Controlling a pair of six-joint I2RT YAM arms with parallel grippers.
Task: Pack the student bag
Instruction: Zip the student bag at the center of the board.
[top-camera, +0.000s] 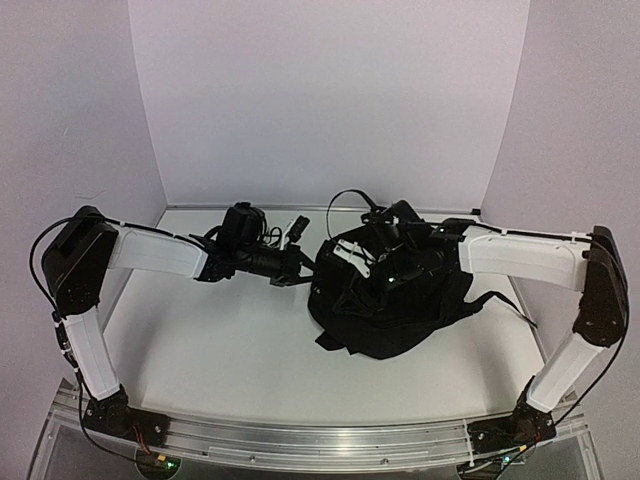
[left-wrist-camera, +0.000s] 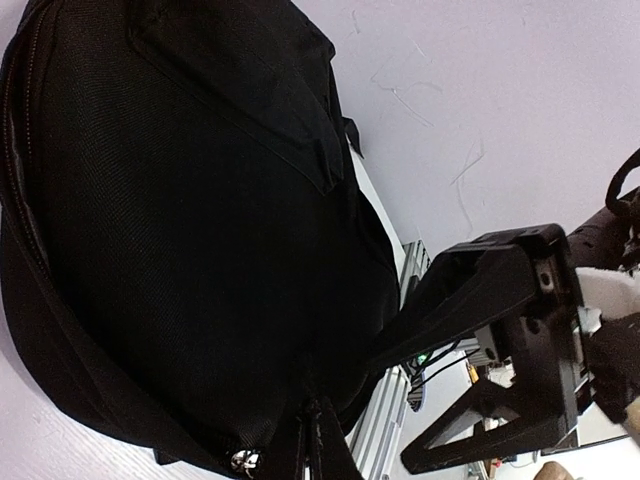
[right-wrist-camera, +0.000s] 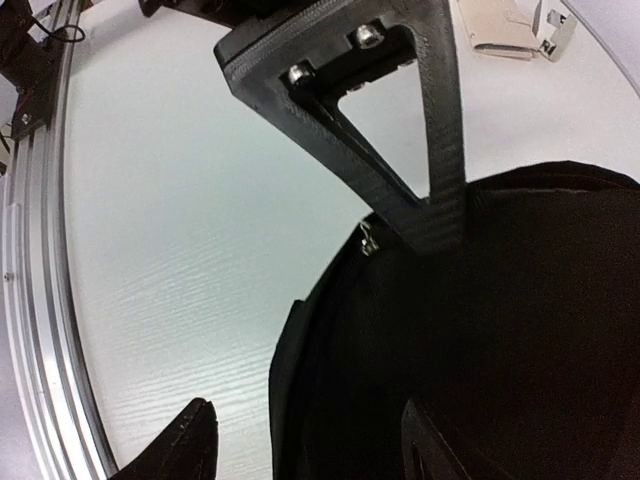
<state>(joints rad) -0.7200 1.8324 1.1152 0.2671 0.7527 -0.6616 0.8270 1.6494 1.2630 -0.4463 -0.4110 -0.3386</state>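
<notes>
The student bag (top-camera: 400, 320) is a black fabric backpack lying closed right of the table's middle. It fills the left wrist view (left-wrist-camera: 180, 220) and the lower right of the right wrist view (right-wrist-camera: 520, 330). My left gripper (top-camera: 300, 265) is at the bag's left edge, with its fingers (left-wrist-camera: 318, 440) pressed together on the fabric beside a metal zipper pull (left-wrist-camera: 243, 460). My right gripper (top-camera: 372, 262) is above the bag's top, open. Its fingertips (right-wrist-camera: 190, 445) straddle the bag's rim (right-wrist-camera: 310, 430). The zipper pull (right-wrist-camera: 368, 240) also shows there, next to the left gripper's finger (right-wrist-camera: 430, 150).
An aluminium rail (top-camera: 320, 440) runs along the table's near edge. White walls close the back and sides. A bag strap (top-camera: 500, 300) trails right toward the right arm, and a handle loop (top-camera: 345, 200) stands up at the back. Cables hang by the left wrist (top-camera: 270, 235).
</notes>
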